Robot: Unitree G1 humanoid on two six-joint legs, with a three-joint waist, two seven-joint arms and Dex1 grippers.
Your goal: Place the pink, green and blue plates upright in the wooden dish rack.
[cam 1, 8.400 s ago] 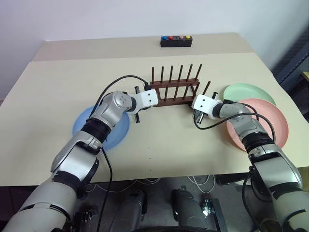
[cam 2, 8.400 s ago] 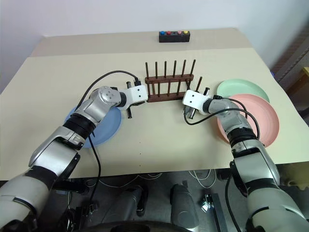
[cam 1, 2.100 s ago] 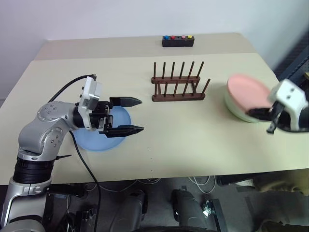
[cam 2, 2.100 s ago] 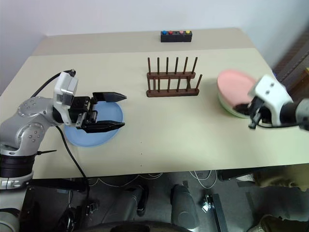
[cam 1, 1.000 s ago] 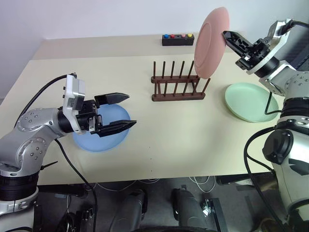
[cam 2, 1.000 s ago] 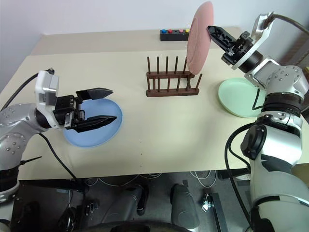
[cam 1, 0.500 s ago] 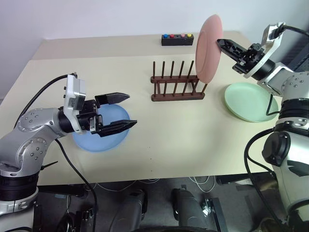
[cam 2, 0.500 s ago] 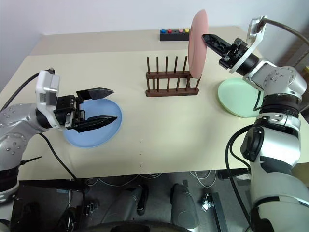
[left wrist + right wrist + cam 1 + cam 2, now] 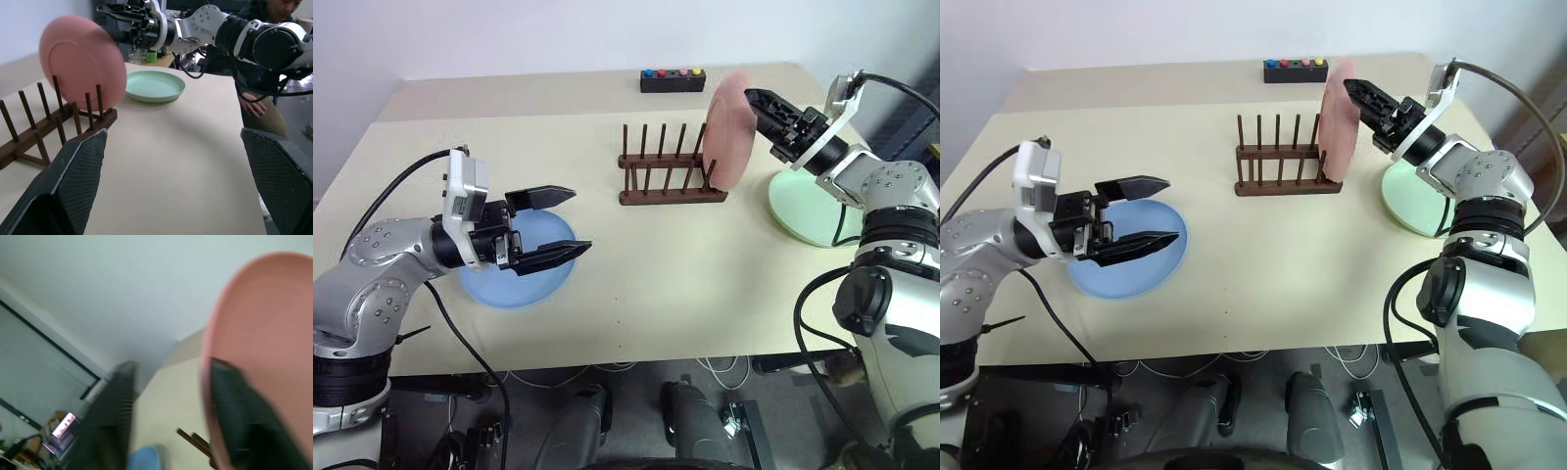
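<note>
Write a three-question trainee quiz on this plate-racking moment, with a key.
1. True or false: the pink plate stands upright at the right end of the rack.
2. Which plate lies flat under the left gripper: A pink, B green, C blue?
3. Fill in: the right gripper has its fingers ____ beside the pink plate's rim.

Key:
1. True.
2. C, the blue plate; the green plate lies flat right of the rack.
3. Open; one finger is on each side of the rim.
</note>
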